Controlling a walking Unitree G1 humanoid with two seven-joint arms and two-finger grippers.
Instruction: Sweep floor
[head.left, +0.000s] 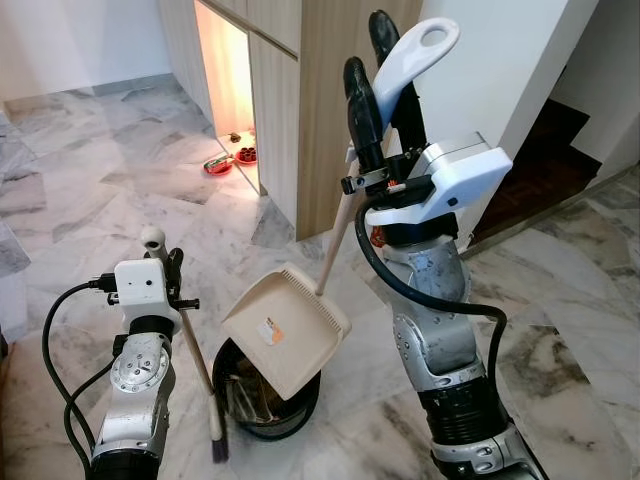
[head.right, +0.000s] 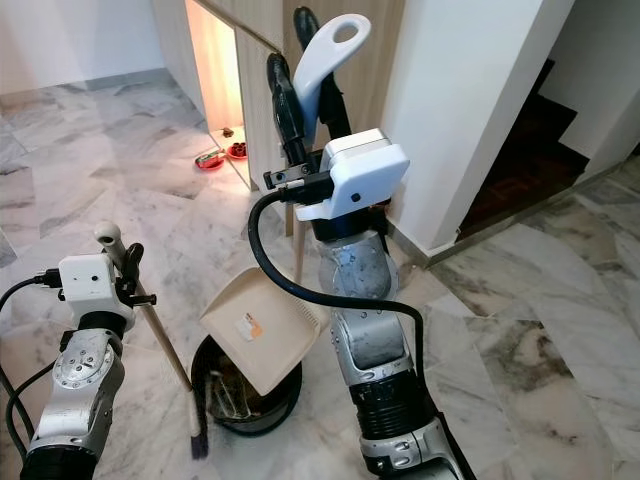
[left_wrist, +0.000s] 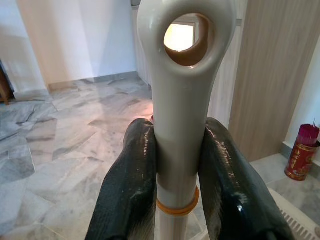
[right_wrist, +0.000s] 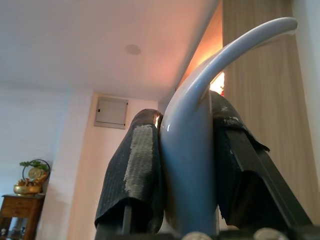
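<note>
Head stereo pair looks forward and down from above both arms; both eyes share the marble floor (head.left: 120, 160), wooden cabinet (head.left: 300, 100) and dustpan (head.left: 285, 325). Left wrist camera sits close behind its fingers (left_wrist: 125, 185), facing level across the room. Right wrist camera, equally close, faces up toward the ceiling (right_wrist: 90, 45).

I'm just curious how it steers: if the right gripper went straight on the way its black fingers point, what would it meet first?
The right gripper, shut on the white looped dustpan handle, points upward. Its wrist view shows the plain white ceiling ahead, so probably that, though the tall wooden cabinet rises close beside and depth is unclear.
</note>
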